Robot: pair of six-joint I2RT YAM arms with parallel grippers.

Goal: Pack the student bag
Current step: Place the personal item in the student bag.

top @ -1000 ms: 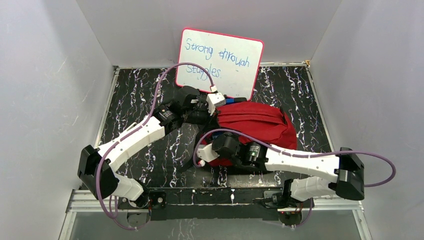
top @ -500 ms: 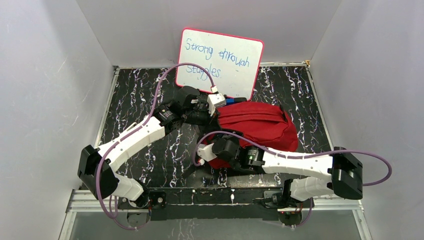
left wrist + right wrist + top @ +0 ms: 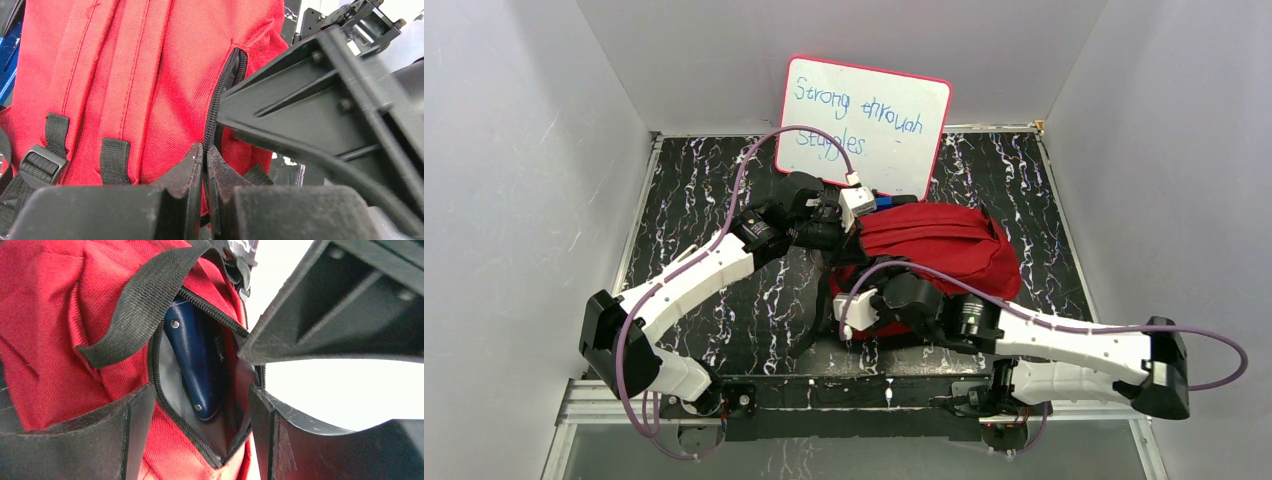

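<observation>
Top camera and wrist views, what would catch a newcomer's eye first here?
The red backpack lying in the middle of the black marbled table stands out first. Behind it, a red-framed whiteboard with blue handwriting stands propped at the back. Up close, the left hand is pinched shut on the backpack's zipper edge, while the right hand stands open before an unzipped pocket showing a dark blue object.

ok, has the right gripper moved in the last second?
Yes. In the top view the right gripper has shifted right along the student bag, judged against the whiteboard.
</observation>
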